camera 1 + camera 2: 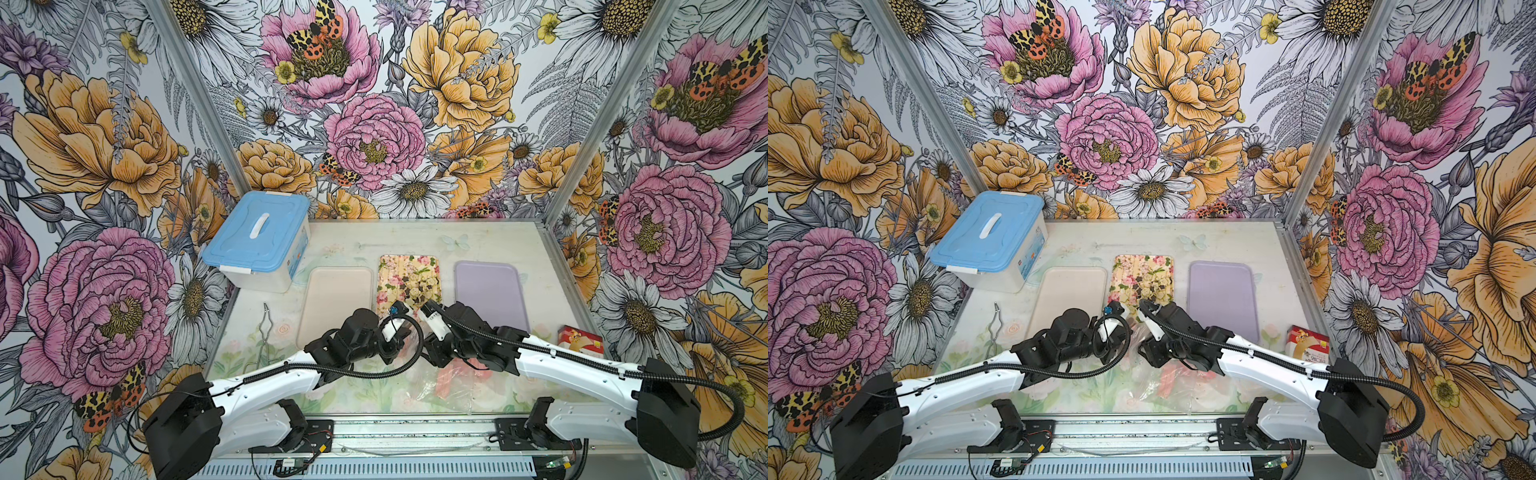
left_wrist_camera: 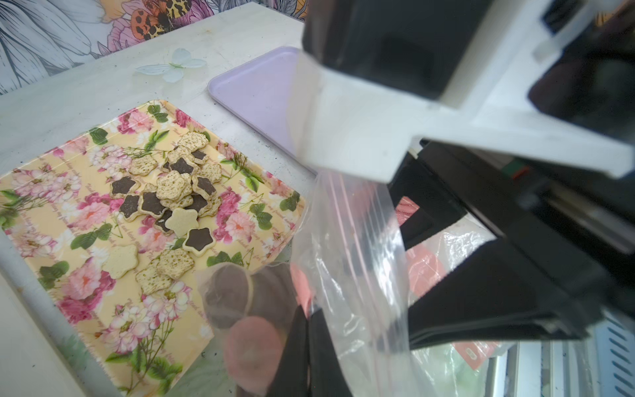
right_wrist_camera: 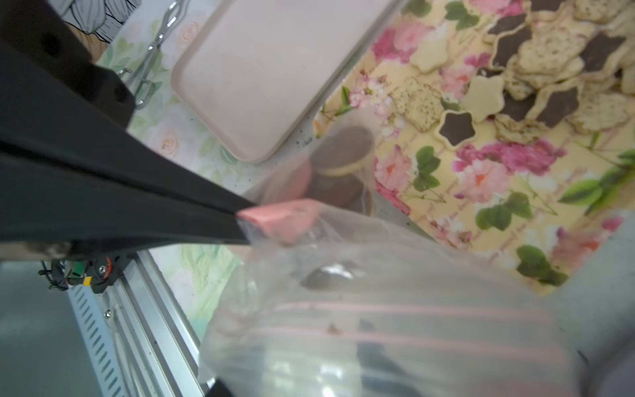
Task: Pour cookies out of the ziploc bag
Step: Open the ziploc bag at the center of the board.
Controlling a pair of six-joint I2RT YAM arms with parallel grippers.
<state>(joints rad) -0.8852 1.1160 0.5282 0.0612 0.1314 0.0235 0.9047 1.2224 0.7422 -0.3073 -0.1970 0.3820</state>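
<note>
**Bag pinched at the tray's edge, stars already down**

In both top views, three trays are seen lined up across the middle of the table: a beige tray at 9 o'clock, a floral tray at the centre and a lilac tray at 3 o'clock. A heap of star cookies is spread on the floral tray. The two arms are brought together at its 6 o'clock end, left gripper and right gripper close beside each other. The clear ziploc bag is draped below them towards 6 o'clock. A blue-lidded box is parked at 10 o'clock, metal tongs at 8 o'clock, a red carton at 4 o'clock.

From the left wrist, the left gripper's black fingers are seen pressed together on the bag's film. Round brown and pink cookies are caught inside the bag, right at the floral tray's rim, while dark and cream stars are piled on the tray itself.

From the right wrist, a pink corner of the bag is clamped at the left gripper's tip. Round cookies are seen through the plastic, beside the stars. How wide the right gripper is set cannot be told.
</note>
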